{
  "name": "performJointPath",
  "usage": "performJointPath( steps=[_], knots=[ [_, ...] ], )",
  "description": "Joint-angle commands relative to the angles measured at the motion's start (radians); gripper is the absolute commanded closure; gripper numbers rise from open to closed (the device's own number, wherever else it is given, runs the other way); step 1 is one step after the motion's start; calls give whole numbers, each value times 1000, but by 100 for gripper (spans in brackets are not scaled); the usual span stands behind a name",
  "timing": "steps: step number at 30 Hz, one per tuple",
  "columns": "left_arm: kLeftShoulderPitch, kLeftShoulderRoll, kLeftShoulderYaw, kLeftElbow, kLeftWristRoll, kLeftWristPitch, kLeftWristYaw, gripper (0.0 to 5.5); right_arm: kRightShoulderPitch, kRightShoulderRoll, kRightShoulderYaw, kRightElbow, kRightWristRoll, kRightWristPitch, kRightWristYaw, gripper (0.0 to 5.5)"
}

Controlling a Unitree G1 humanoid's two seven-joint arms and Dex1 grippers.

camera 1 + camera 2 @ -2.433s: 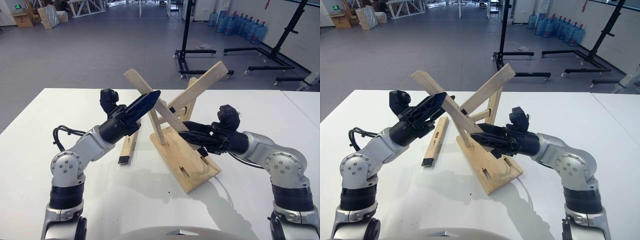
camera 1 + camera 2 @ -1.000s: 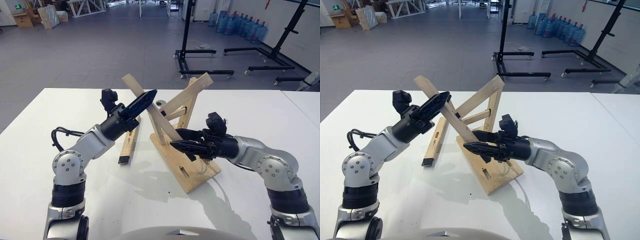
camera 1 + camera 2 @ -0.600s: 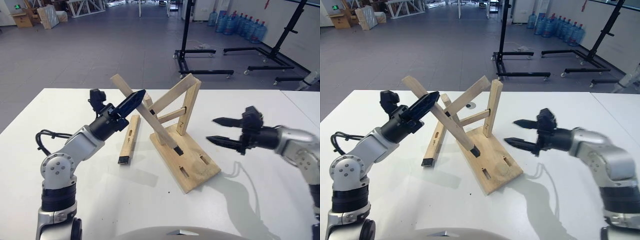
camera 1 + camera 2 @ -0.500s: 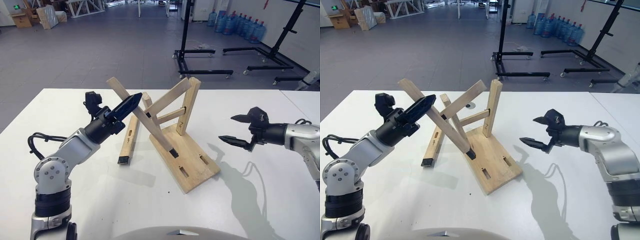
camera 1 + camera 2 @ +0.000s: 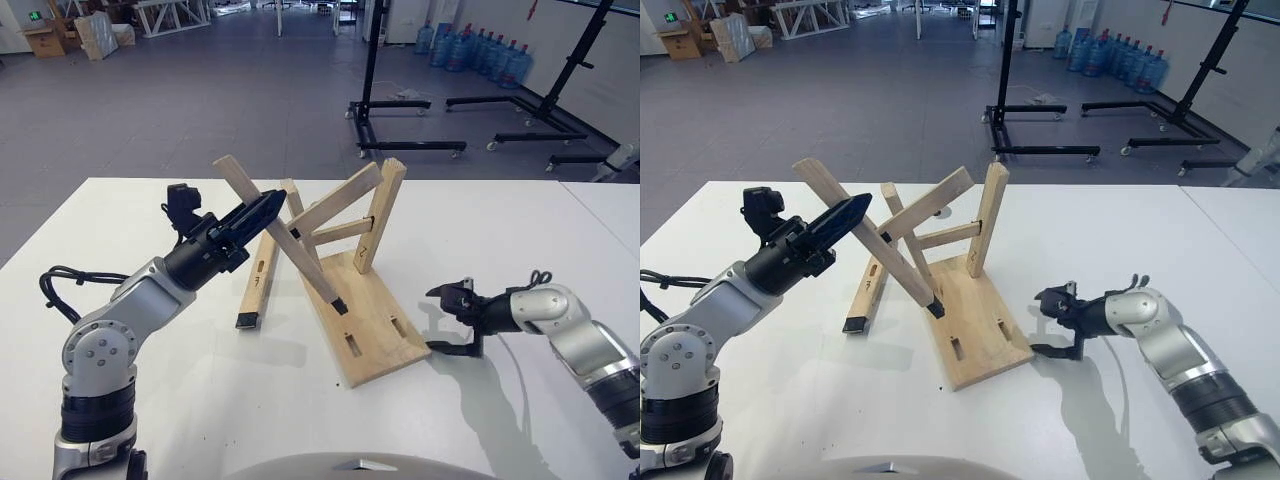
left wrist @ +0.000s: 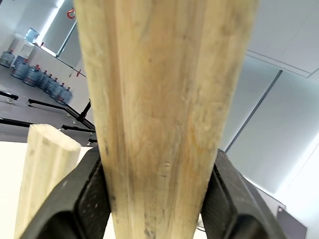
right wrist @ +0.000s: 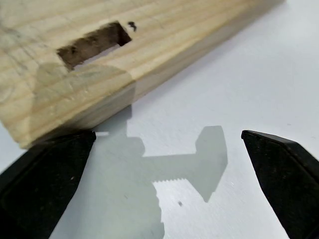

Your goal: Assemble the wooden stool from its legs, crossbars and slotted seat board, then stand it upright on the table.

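Note:
The slotted seat board (image 5: 375, 300) lies flat mid-table. From its far end rise an upright leg (image 5: 378, 215) and a slanted leg (image 5: 340, 195), joined by a crossbar (image 5: 340, 232). My left gripper (image 5: 268, 208) is shut on another leg (image 5: 300, 258), which slants down so its dark-tipped end hangs above the board. In the left wrist view that leg (image 6: 154, 109) sits tight between both fingers (image 6: 84, 199). My right gripper (image 5: 448, 320) is open and low on the table, its fingers beside the board's near right corner (image 7: 75, 74) with its slot.
A loose leg (image 5: 258, 280) lies on the table left of the board. White tabletop stretches free in front and at the right. A second table (image 5: 610, 210) adjoins at the far right. Black wheeled stands (image 5: 400, 100) and water bottles stand on the floor behind.
My right gripper let go of the stool parts, opened, swung out right, then dropped to the board's near right corner. The board turned slightly, its near end going left. My left gripper drew its leg leftward.

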Motion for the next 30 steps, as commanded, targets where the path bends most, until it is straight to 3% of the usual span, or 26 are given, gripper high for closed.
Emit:
performJointPath(
  steps=[1,8,13,16,21,30],
  knots=[
    [-13,36,11,-5,50,-15,-33,336,18,82,41,-64,5,81,-35,10],
    [-31,144,5,21,155,-6,-182,336,22,62,-38,-121,16,139,-67,10],
    [-112,172,-107,131,253,11,-374,336,8,30,-142,-73,53,135,-67,10],
    [-106,167,-197,156,324,6,-477,336,-35,50,-136,-29,60,119,-46,10],
    [-97,136,-253,194,414,-32,-555,336,-39,80,-120,-32,65,114,-40,10],
    [-108,104,-283,203,566,-119,-598,336,-30,98,-108,-50,70,123,-35,10]
  ],
)
